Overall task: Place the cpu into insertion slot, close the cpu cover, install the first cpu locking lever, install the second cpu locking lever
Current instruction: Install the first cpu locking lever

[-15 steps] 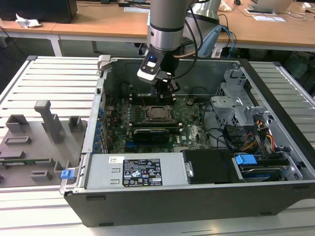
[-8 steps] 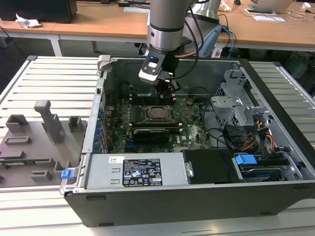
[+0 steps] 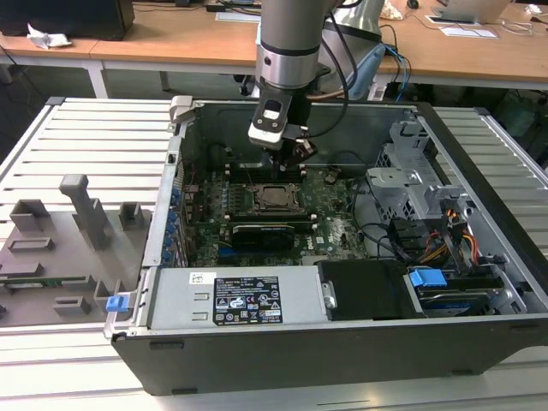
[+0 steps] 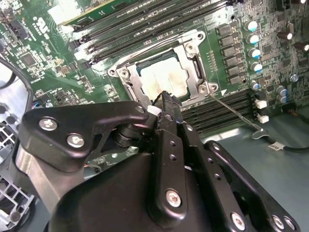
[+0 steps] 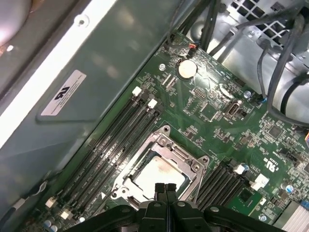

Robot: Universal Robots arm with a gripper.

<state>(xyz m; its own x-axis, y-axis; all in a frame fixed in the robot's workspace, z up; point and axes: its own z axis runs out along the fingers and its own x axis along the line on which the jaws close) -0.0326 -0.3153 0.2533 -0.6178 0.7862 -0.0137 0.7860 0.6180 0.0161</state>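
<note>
The cpu (image 3: pixel 276 197) lies flat in its socket on the green motherboard, its silvery-tan top showing in both wrist views (image 4: pixel 161 77) (image 5: pixel 157 175). The cpu cover (image 4: pixel 193 57) (image 5: pixel 179 155), a metal frame, lies down around the chip. A thin wire locking lever (image 4: pixel 234 111) runs out from one socket corner over the memory slots. My gripper (image 3: pixel 295 157) hangs just above the socket's far edge. Its fingertips (image 5: pixel 161 189) (image 4: pixel 166 102) are pressed together over the rim of the chip, with nothing seen between them.
Black memory slots (image 5: pixel 116 150) flank the socket on both sides. A long black card (image 3: pixel 265 231) sits in front of the socket. A drive cage (image 3: pixel 411 171) and cables (image 3: pixel 454 240) fill the exterior view's right. The case wall (image 5: pixel 96 92) runs close behind the slots.
</note>
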